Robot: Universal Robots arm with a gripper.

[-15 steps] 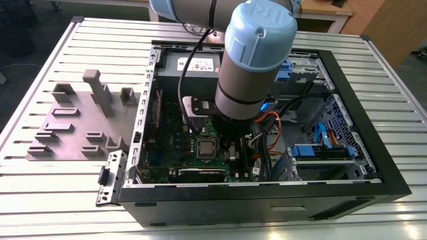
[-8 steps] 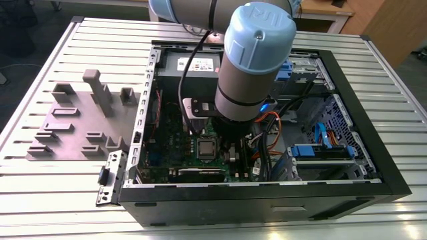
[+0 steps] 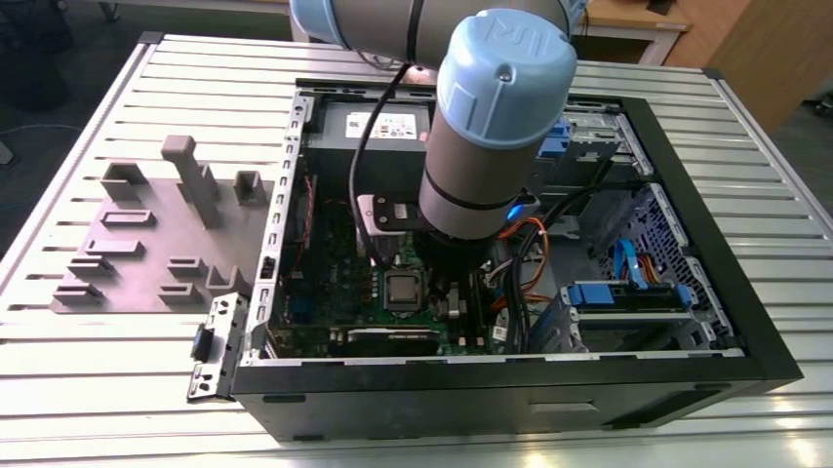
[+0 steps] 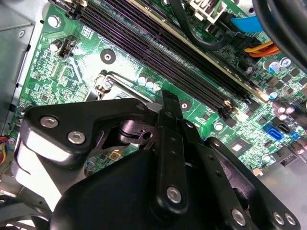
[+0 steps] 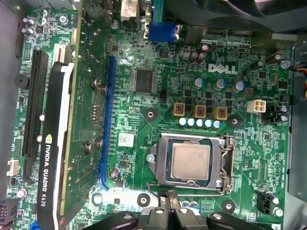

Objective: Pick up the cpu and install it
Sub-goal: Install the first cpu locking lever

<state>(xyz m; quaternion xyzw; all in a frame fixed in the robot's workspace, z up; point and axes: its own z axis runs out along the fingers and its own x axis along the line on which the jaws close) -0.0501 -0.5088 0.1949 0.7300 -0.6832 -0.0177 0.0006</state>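
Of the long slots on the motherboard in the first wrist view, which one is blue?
The blue slot is the thin one running beside the graphics card, on the side toward the cpu. The other long slot is black.

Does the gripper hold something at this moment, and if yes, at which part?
Nothing appears to be held. The cpu lies in its socket on the motherboard, and the gripper is above the board beside the socket, apart from the chip.

Slatted metal table (image 3: pixel 117 390), wooden furniture (image 3: pixel 762 49) behind, dark floor (image 3: pixel 53 58).
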